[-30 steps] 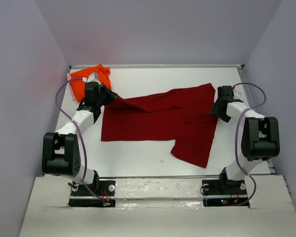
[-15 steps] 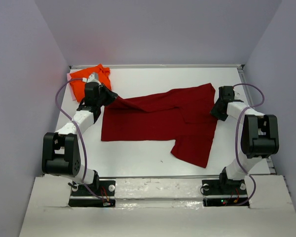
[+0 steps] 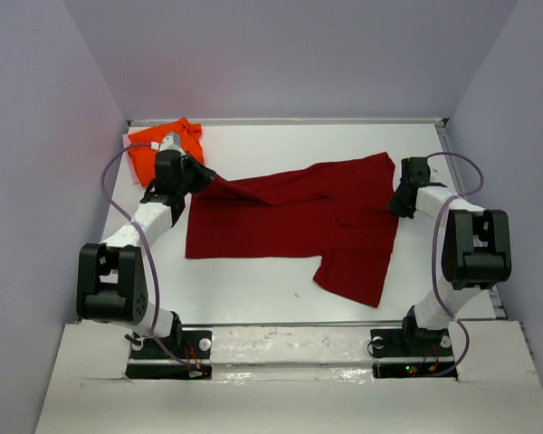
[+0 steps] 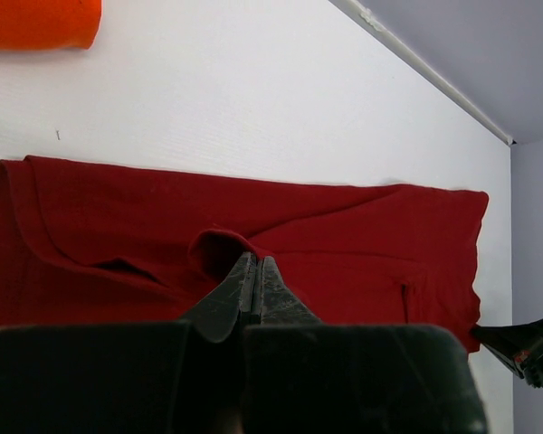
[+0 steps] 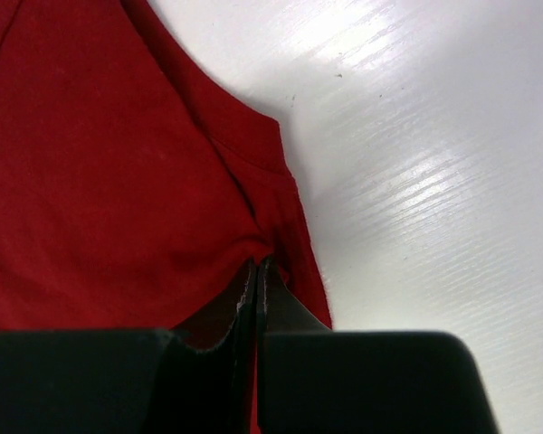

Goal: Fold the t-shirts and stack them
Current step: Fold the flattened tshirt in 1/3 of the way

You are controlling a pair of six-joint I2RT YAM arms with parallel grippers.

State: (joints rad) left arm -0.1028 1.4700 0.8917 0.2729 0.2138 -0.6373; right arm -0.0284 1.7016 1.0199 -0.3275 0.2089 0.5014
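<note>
Centrally, a dark red t-shirt [image 3: 290, 217] lies spread across a white table [image 3: 253, 294], wide from side to side, with one flap trailing toward the near edge at its right end. At the shirt's left end, the left gripper [image 4: 256, 271] is pressed together, pinching a small hump of red cloth lifted off the surface. At the shirt's right end, the right gripper [image 5: 256, 271] is likewise closed, nipping the puckered hem. An orange t-shirt [image 3: 158, 145] sits folded beyond the red shirt's left end, toward the far corner, apart from it.
</note>
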